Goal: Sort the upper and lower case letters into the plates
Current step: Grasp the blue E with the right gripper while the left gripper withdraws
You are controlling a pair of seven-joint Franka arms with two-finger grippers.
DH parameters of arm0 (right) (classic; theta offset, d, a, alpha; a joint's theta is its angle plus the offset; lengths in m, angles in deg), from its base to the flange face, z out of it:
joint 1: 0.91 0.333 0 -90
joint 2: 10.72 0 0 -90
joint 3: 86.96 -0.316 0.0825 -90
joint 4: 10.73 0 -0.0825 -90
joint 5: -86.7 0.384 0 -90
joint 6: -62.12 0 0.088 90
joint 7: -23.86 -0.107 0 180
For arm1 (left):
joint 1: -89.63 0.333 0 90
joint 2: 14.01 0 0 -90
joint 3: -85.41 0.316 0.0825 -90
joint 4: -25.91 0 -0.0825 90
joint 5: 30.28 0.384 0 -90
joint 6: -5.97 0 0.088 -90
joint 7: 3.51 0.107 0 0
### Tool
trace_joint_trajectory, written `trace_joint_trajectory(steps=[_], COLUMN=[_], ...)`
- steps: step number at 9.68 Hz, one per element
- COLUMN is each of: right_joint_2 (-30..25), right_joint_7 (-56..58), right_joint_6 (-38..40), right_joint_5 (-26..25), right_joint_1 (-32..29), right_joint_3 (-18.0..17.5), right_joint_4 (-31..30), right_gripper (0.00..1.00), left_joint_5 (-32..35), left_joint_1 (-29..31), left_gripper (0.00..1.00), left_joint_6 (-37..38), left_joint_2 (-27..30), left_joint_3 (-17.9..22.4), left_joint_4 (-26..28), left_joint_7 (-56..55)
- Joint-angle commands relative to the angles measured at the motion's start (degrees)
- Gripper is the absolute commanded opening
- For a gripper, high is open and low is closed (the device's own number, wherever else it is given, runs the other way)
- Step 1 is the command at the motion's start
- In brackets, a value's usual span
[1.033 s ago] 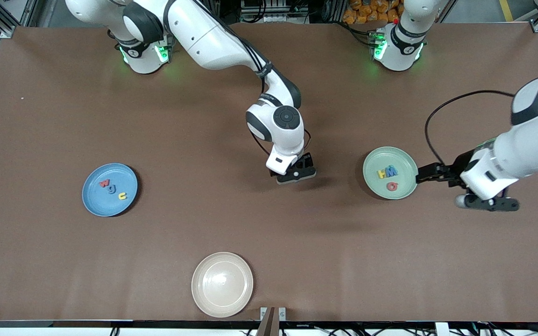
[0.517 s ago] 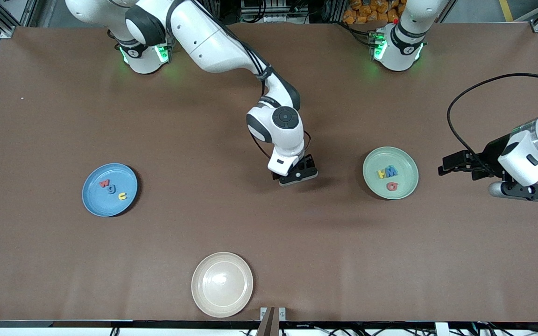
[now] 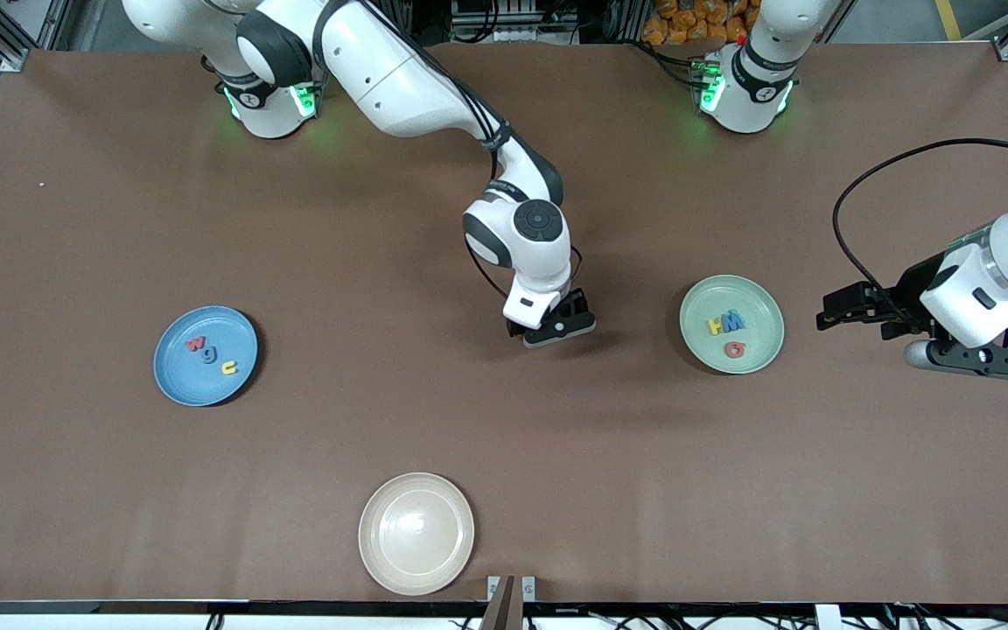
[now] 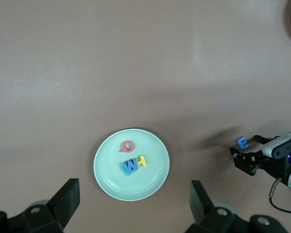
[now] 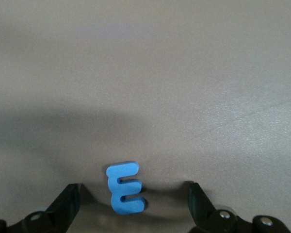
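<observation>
A: Starting at the right arm's end of the worktop, what's there?

B: The sky blue plate holds three small letters: red, blue and yellow. A cream-white plate sits nearest the front camera.

A: And mid-worktop?

B: The right gripper is low over a blue E, which lies flat between its spread fingers. Nothing is gripped.

A: Toward the left arm's end?

B: The mint green plate carries a yellow letter, a blue M and a red piece. The left gripper is up in the air beside that plate, fingers wide apart and empty.
</observation>
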Motion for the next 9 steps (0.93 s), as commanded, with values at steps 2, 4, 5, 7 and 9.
trace_joint_trajectory(steps=[2,4,5,7,9], right_joint_2=[0.8,0.8,0.7,0.1,-1.3], right_joint_7=[-0.3,-0.1,0.0,0.4,0.9], right_joint_6=[1.2,1.1,1.1,1.2,2.0], right_joint_5=[-0.4,-0.4,-0.4,-0.4,-0.6], right_joint_1=[0.4,0.4,0.3,0.1,-0.4], right_joint_3=[0.3,0.4,0.4,0.6,0.7], right_joint_4=[1.3,1.6,1.6,1.6,1.6], right_gripper=[1.00,0.00,0.00,0.00,0.00], left_joint_5=[1.3,-3.3,-7.3,-13.9,-18.9], left_joint_1=[-2.8,-7.3,-10.8,-18.4,-26.7], left_gripper=[1.00,1.00,1.00,1.00,1.00], left_joint_6=[0.8,0.8,0.8,0.7,0.7], left_joint_2=[2.1,8.4,11.6,17.3,21.4], left_joint_3=[2.4,10.4,16.7,28.9,40.6], left_joint_4=[-1.0,-3.3,-4.4,-5.2,-5.9], left_joint_7=[1.6,9.8,10.3,14.3,17.1])
